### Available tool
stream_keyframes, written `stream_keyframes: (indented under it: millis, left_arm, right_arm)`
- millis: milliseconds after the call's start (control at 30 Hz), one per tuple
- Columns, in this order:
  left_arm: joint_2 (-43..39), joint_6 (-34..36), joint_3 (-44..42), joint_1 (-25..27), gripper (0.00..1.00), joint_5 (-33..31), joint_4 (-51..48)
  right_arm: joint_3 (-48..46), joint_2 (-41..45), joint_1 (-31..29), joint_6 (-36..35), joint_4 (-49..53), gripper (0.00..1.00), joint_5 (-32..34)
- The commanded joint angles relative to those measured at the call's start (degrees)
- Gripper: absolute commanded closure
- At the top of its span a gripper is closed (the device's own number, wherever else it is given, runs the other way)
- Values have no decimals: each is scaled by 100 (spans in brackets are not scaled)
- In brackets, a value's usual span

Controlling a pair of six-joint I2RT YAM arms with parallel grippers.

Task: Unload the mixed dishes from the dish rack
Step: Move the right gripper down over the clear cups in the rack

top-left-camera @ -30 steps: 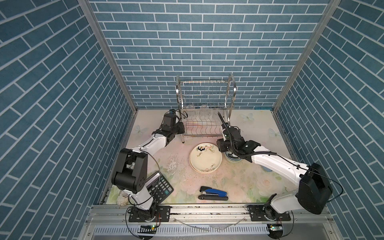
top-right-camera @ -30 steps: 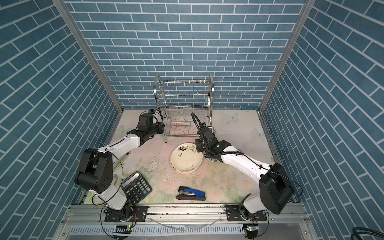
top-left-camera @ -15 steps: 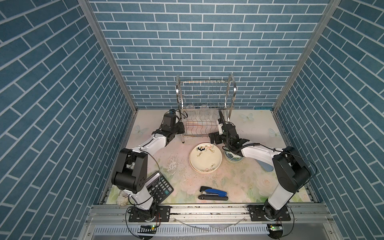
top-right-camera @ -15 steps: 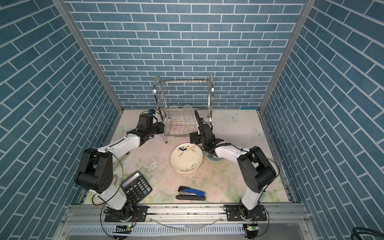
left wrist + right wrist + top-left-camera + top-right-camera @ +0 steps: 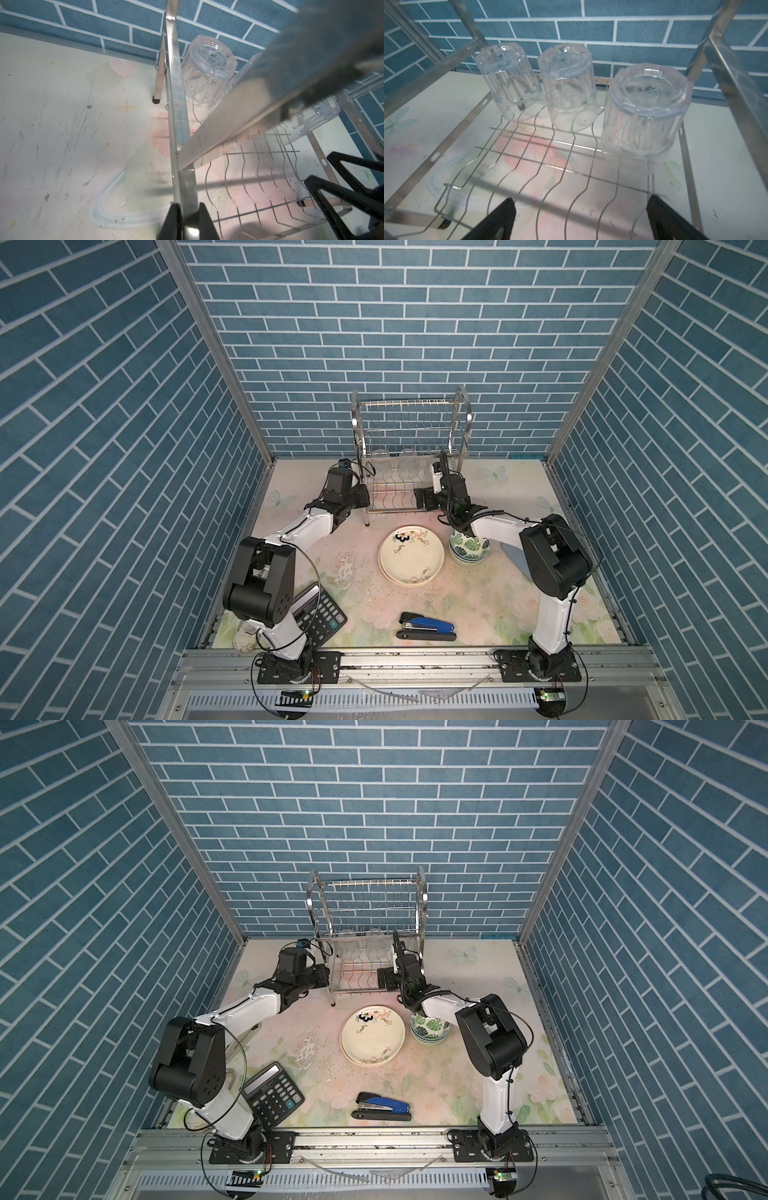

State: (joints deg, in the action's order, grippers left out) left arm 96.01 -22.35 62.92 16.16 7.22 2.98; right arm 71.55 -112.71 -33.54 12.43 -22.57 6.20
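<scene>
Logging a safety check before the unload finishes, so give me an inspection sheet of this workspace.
Surface: floral table, scuffed, crumbs mid-table.
Job's things: three tumblers upside down in dish rack; plates and bowls stacked on table.
Clutter: calculator, stapler near front edge.
Grippers: left gripper shut on rack post; right gripper open, facing tumblers.
Cables: cable loops along both arms.
Surroundings: blue brick walls, three sides.

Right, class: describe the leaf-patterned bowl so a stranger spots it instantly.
Find the steel dish rack at the back wall. In front lies a cream plate stack; the bowl sits beside it, under the right arm, the only dish covered in large green leaves.
</scene>
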Motion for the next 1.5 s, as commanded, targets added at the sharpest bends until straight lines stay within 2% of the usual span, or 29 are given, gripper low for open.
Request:
stream_keyframes:
  millis: [0, 567, 733, 1133, 1367, 1467]
  left_arm:
    - [15, 33, -218, 27, 100, 87, -551]
    - [48, 134, -157, 27, 100, -2, -660]
    - [94, 128, -139, 27, 100, 16, -640]
    - [85, 175, -166, 27, 100, 7, -645]
    - [89, 208, -166, 27, 100, 16, -650]
    - [87, 214, -166, 27, 100, 7, -641]
  right_arm:
    - [536, -326, 231, -380, -92, 1, 240]
    - [1543, -1153, 252, -750, -189, 1, 1664]
    - [1837, -1484, 287, -802, -181, 1, 1855]
    - [2868, -2198, 334, -926, 186, 1, 1940]
    - [3229, -2435, 393, -979, 398, 1, 1336]
    - [3419, -2510, 418, -979, 577, 1, 1320]
